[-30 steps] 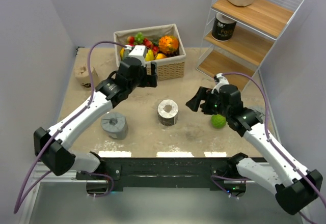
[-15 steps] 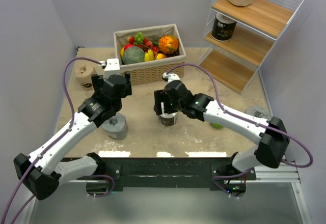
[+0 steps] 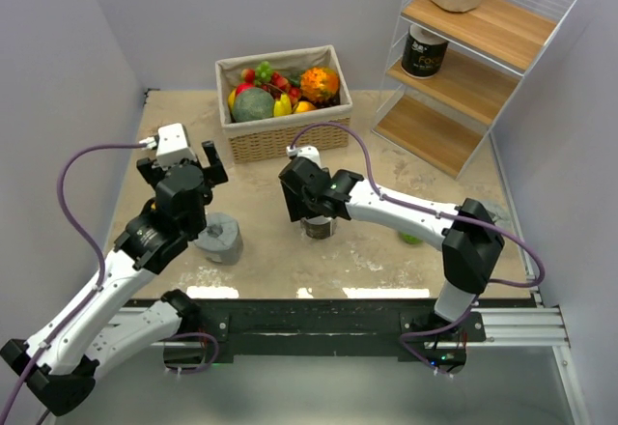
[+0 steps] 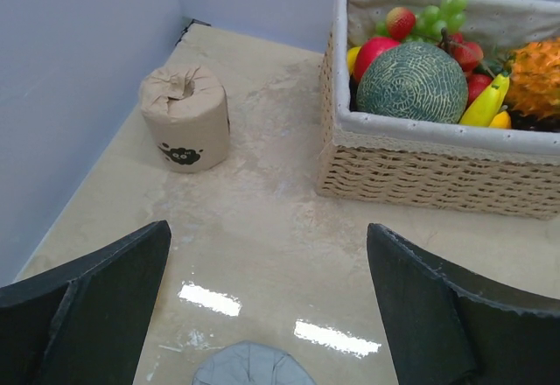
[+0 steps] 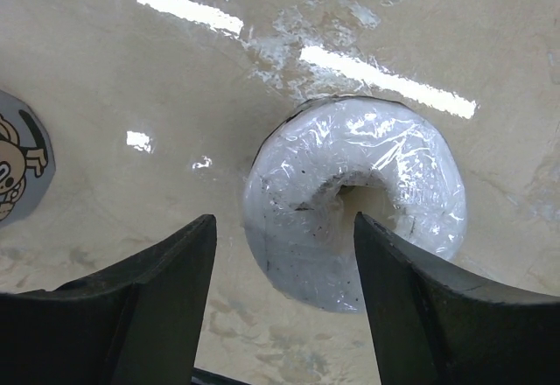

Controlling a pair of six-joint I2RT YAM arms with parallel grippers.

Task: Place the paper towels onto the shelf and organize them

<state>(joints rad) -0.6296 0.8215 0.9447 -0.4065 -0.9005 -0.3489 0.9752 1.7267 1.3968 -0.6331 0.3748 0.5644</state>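
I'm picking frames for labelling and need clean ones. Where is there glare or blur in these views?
Right wrist view: bright streaks glare on the table beyond the white-ended roll, whose wrap shines but stays readable. Left wrist view: two smaller streaks beyond the grey roll; the tan roll is sharp. Top view: glare patches only along the table's near edge; nothing smeared.

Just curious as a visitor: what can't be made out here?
- Top view: the right pincer covers most of the white-ended roll; its arm hides most of the lime.
- Left wrist view: the bottom edge cuts off the grey roll.
- Top view: the label on the black roll on the shelf is too small to read.
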